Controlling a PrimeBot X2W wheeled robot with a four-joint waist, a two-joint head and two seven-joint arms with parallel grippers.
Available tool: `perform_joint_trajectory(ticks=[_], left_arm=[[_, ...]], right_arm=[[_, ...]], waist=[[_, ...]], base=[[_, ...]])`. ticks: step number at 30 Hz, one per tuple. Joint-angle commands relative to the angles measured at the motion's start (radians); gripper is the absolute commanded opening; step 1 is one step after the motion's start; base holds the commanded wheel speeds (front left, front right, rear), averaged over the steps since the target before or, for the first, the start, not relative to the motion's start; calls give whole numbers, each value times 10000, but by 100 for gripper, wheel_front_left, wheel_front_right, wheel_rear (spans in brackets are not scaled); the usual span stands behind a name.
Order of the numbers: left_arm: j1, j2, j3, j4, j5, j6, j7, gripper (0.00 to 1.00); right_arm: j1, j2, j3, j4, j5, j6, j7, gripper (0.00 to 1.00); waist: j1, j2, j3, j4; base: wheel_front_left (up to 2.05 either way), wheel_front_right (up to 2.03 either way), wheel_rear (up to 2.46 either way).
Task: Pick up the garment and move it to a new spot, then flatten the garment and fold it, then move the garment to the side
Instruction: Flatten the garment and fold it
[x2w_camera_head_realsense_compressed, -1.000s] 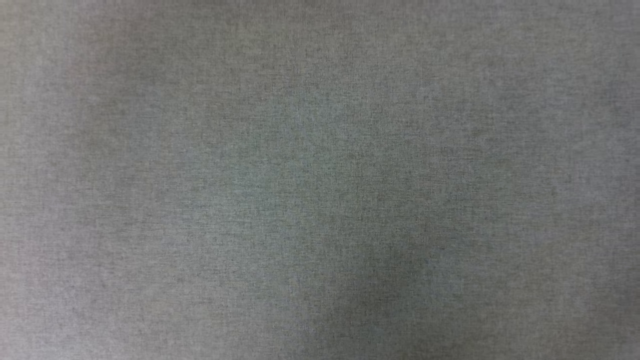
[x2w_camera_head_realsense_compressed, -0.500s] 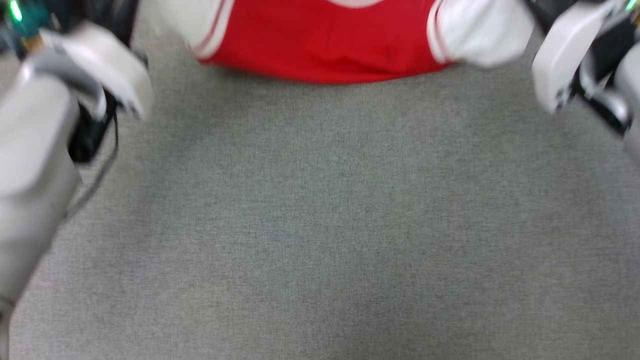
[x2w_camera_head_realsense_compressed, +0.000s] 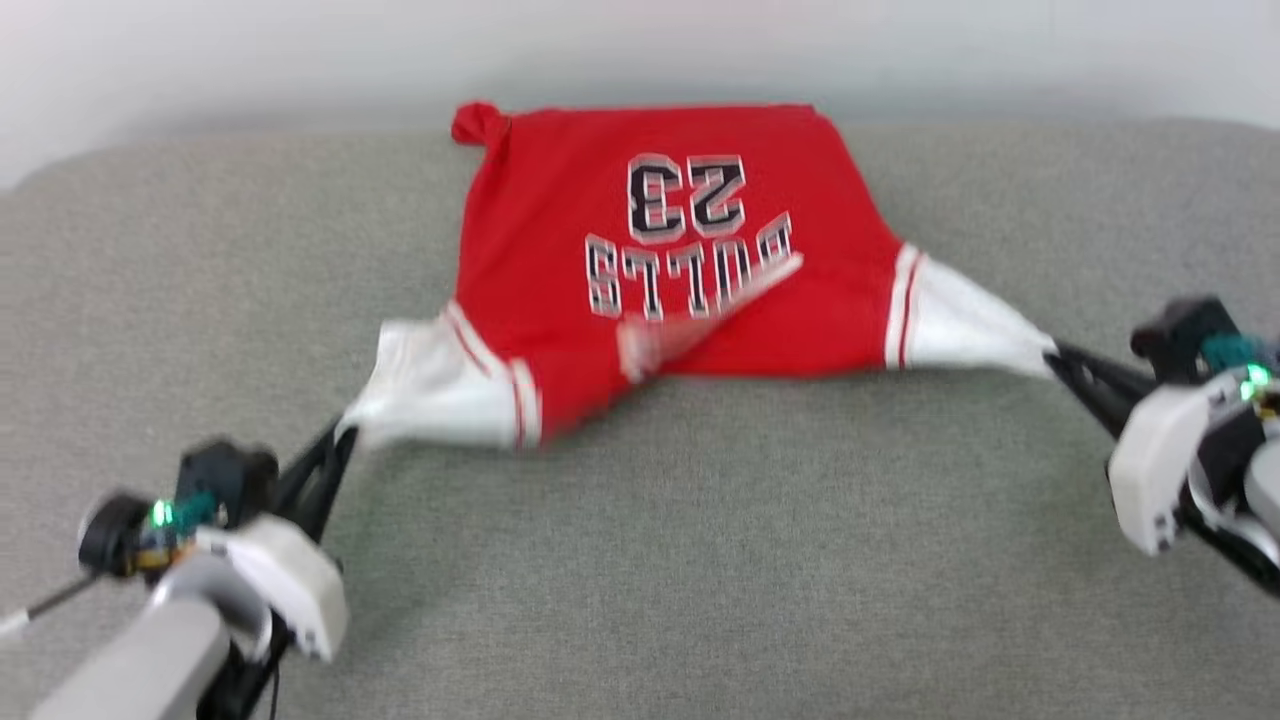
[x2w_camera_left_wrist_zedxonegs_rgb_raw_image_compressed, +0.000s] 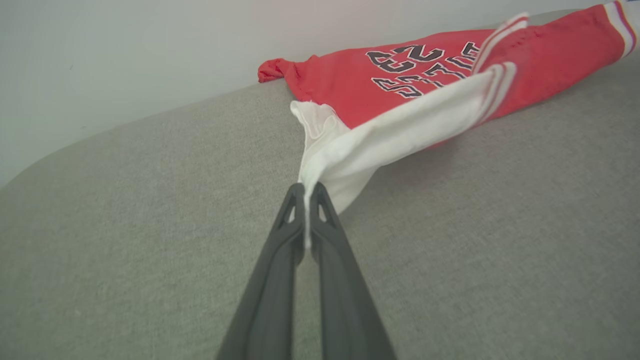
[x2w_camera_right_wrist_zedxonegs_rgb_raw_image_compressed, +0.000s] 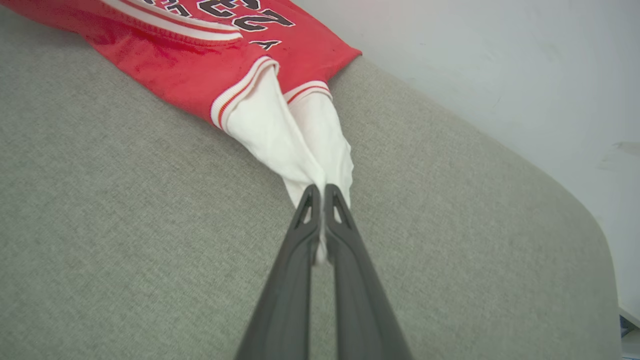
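The garment (x2w_camera_head_realsense_compressed: 560, 210), a red jersey T-shirt with white sleeves and upside-down "BULLS 23" lettering, lies stretched across the far middle of a grey fabric surface (x2w_camera_head_realsense_compressed: 700, 560). My left gripper (x2w_camera_head_realsense_compressed: 340, 435) is shut on the tip of one white sleeve (x2w_camera_left_wrist_zedxonegs_rgb_raw_image_compressed: 350, 155) at the lower left. My right gripper (x2w_camera_head_realsense_compressed: 1052, 358) is shut on the tip of the other white sleeve (x2w_camera_right_wrist_zedxonegs_rgb_raw_image_compressed: 300, 135) at the right. Both sleeves are pulled taut into points toward the fingers. The hem's far left corner (x2w_camera_head_realsense_compressed: 475, 122) is bunched into a small knot of cloth.
The grey fabric surface ends at a rounded far edge (x2w_camera_head_realsense_compressed: 250, 150) against a pale wall (x2w_camera_head_realsense_compressed: 640, 50). Its right side curves away to an edge (x2w_camera_right_wrist_zedxonegs_rgb_raw_image_compressed: 595, 225) in the right wrist view. Bare grey fabric lies between the garment and me.
The head camera has tilted up from bare grey fabric, bringing the whole garment and both grippers into view. The sleeves are held stretched out in both grippers, now as half a second ago.
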Motion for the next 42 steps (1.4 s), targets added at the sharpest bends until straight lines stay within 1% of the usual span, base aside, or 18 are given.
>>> perform_joint_trajectory(ticks=[1,5,9,14,18,23,24,25,26,29,31,36,39,42], left_arm=[[353,61,-9,-106,-118,92,-27,0],[1676,389,-78,-451,-456,376,-25,0],[2647,632,-73,-671,-747,703,-26,0],[3660,1002,-98,-920,-1095,966,27,0],[4237,1203,-142,-1235,-1256,1153,80,0],[4505,1158,-194,-1617,-1245,1389,69,0],[4479,1101,-190,-1686,-1228,1403,65,0],[4433,1053,-169,-1752,-1216,1447,59,0],[4387,1017,-139,-1810,-1217,1474,51,0],[4208,922,-106,-1933,-1096,1549,30,0],[4102,863,-109,-2025,-962,1590,26,0],[3801,788,52,-2402,-649,1754,-5,0],[3572,806,170,-2695,-379,1854,-13,0],[3276,738,223,-2939,-64,1900,-25,0]], right_arm=[[404,-156,-27,-160,107,-14,-14,0],[1716,-813,-357,-873,365,-14,131,0],[3267,-1357,-767,-1548,544,-14,468,0],[5312,-1864,-1551,-2424,701,-16,891,0],[6823,-1832,-2262,-3072,784,-16,1433,0],[7730,-1522,-3339,-3517,212,-16,1964,0],[7808,-1437,-3597,-3575,115,-14,2082,18],[7849,-1360,-3842,-3659,3,-14,2227,42],[7883,-1296,-3951,-3864,-99,-14,2424,100],[7672,-1208,-4723,-4286,-441,-14,2695,100],[7388,-1143,-5415,-4635,-553,-14,2797,100],[6490,-1289,-7166,-5623,-979,-13,3104,100],[5410,-1334,-8068,-6185,-1379,-13,3436,100],[4035,-1196,-8401,-6500,-1535,-13,4178,100]], waist=[[2,-1,-493,47],[2,-1,-931,39],[2,-1,-1275,59],[2,-1,-1515,46],[2,-1,-1548,40],[2,-1,-1453,18],[2,-1,-1438,25],[2,-1,-1422,35],[2,-1,-1399,39],[2,-1,-1311,65],[2,-1,-1207,105],[2,-1,-765,322],[2,-1,-276,521],[2,-1,307,776]], base=[[0,0,0],[0,0,0],[0,0,0],[0,0,0],[0,0,0],[0,0,0],[0,0,0],[0,0,0],[0,0,0],[0,0,0],[0,0,0],[0,0,0],[0,0,0],[0,0,0]])
